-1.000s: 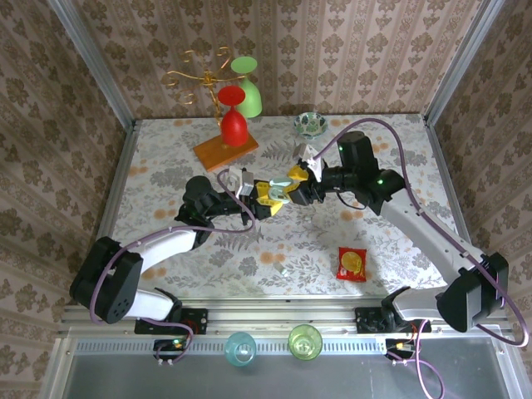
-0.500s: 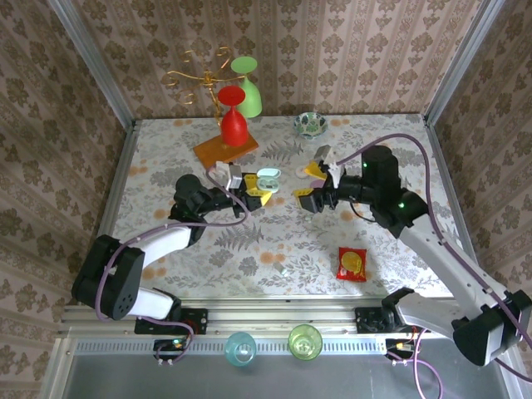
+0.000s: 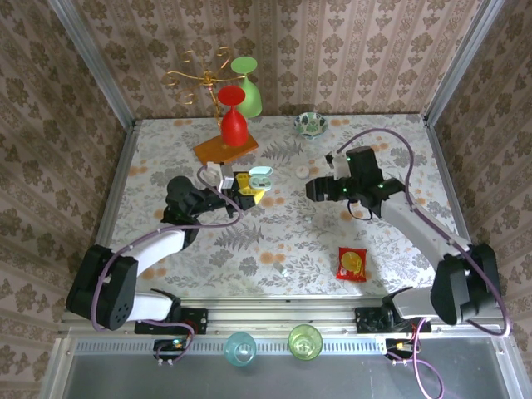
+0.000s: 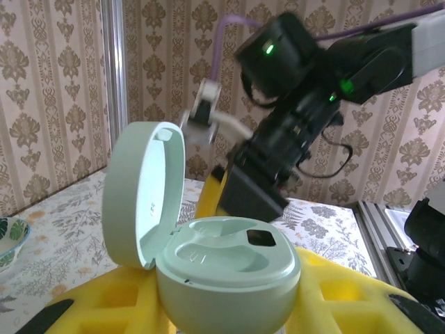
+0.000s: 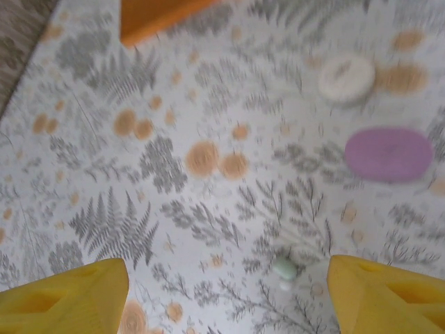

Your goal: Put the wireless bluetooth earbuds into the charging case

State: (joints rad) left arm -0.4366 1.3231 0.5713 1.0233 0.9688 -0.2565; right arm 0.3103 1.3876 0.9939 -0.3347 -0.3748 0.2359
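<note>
1. Left end effector (image 3: 248, 186): its yellow fingers (image 4: 348, 299) are closed on the base of the mint charging case (image 4: 226, 268). The case sits upright between them with its lid (image 4: 142, 195) hinged open.
2. Case interior: both wells (image 4: 208, 252) face up and look empty in the left wrist view, so no bud is seated yet.
3. Right end effector (image 5: 227, 278): its fingers are spread wide with nothing between them, and it looks down at the bench (image 5: 174, 209).
4. Mint earbud (image 5: 284, 268): it lies loose on the bench under the right end effector, within the span of its fingers but closer to one finger than the other. Blur hides how the bud is turned.
5. Beyond the earbud, ahead of the right end effector, lie a closed lilac case (image 5: 388, 154) and, farther on, a white round piece (image 5: 346, 76). You cannot tell what that piece is.
6. Progress, as judged: the task is at an early stage. The case is open and presented. You have yet to grasp the bud, carry it across to the left end effector and seat it in a well, and then do the same for its partner.
</note>
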